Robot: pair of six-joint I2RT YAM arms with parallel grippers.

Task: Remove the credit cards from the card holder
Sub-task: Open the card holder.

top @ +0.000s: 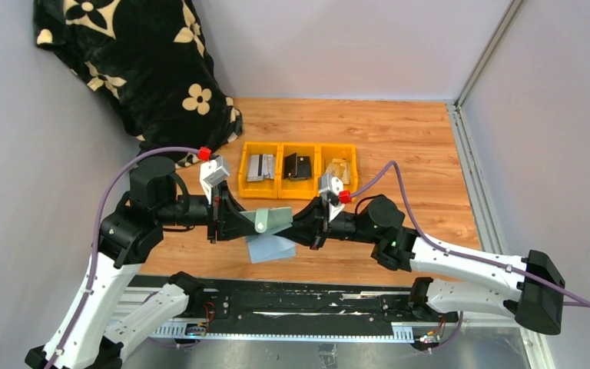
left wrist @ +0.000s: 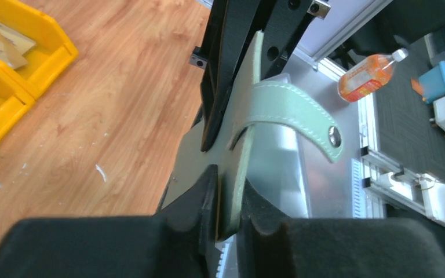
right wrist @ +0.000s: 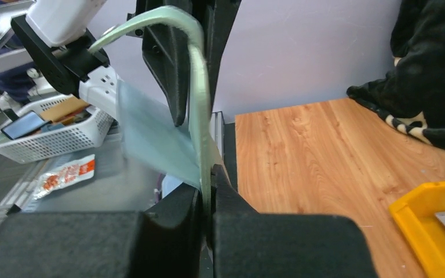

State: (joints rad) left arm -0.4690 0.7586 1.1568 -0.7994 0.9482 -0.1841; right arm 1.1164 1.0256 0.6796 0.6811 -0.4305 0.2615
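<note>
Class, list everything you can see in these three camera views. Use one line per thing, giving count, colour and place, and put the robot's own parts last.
card holder: one, grey-green, held up over the near part of the table, snap tab sticking out
flat sheet: one, pale blue, just under the card holder; what it is cannot be told
bins: three, yellow, in a row mid-table, small items inside
blanket: one, black with cream flowers, back left corner
table: one, wood-brown
bottle: one, orange, off the table
basket: one, white, off the table
left fingers: two, black, shut on the card holder
right fingers: two, black, shut on its other end
</note>
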